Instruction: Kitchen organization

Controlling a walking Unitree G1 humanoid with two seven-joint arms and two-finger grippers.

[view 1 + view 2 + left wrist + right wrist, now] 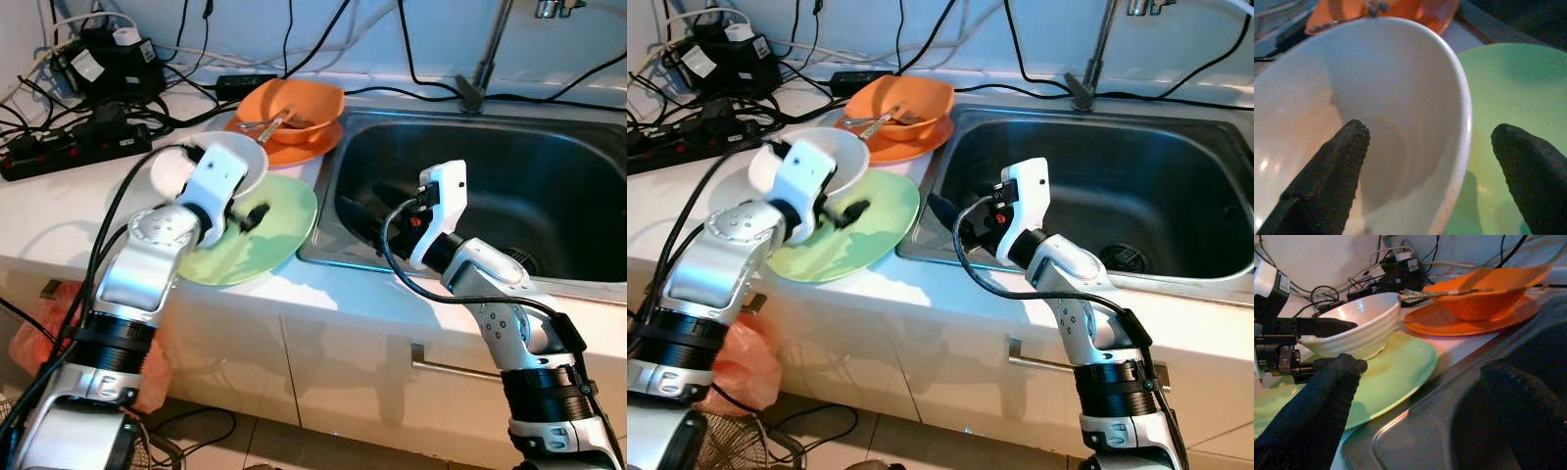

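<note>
My left gripper is spread wide over the rim of the white bowl, which sits on the green plate. I should pinch the rim tight, then lift slowly.

Two bowls: one white ribbed ceramic bowl and one orange square-rimmed bowl. Two plates: one pale green round plate and one orange plate under the orange bowl. One stainless steel sink, one metal faucet stem, two black power strips, two black-fingered grippers, left and right.
</note>
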